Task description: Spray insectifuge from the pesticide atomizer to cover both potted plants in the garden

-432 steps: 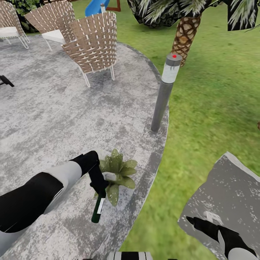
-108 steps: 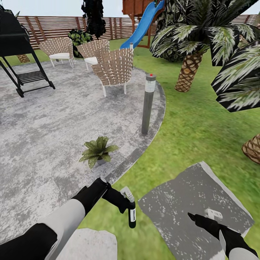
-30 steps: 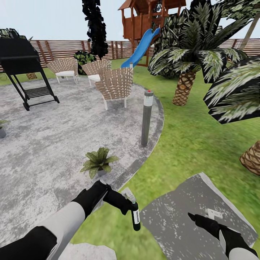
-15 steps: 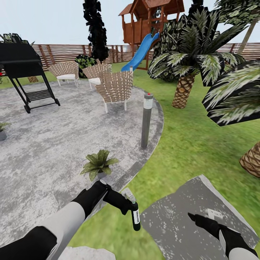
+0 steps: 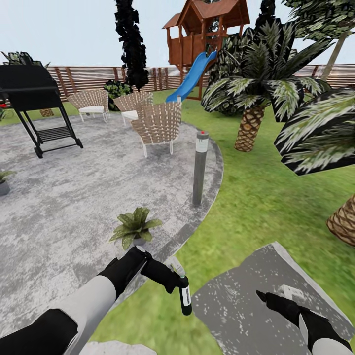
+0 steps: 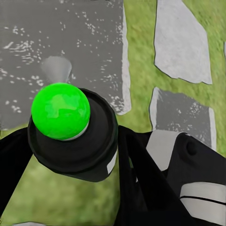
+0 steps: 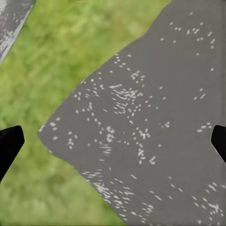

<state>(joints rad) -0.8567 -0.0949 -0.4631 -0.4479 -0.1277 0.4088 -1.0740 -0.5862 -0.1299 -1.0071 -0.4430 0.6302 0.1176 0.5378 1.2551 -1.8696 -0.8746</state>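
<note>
- pesticide atomizer hangs at 6 o'clock, over the lawn, clamped in the left gripper.
- nearest potted plant sits on the patio, at 11 o'clock from it.
- right gripper spread wide above a grey paving slab.

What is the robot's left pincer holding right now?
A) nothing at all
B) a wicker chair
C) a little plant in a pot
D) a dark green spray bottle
D: the left pincer is closed around the pesticide atomizer, whose dark green body hangs down over the grass.
</note>
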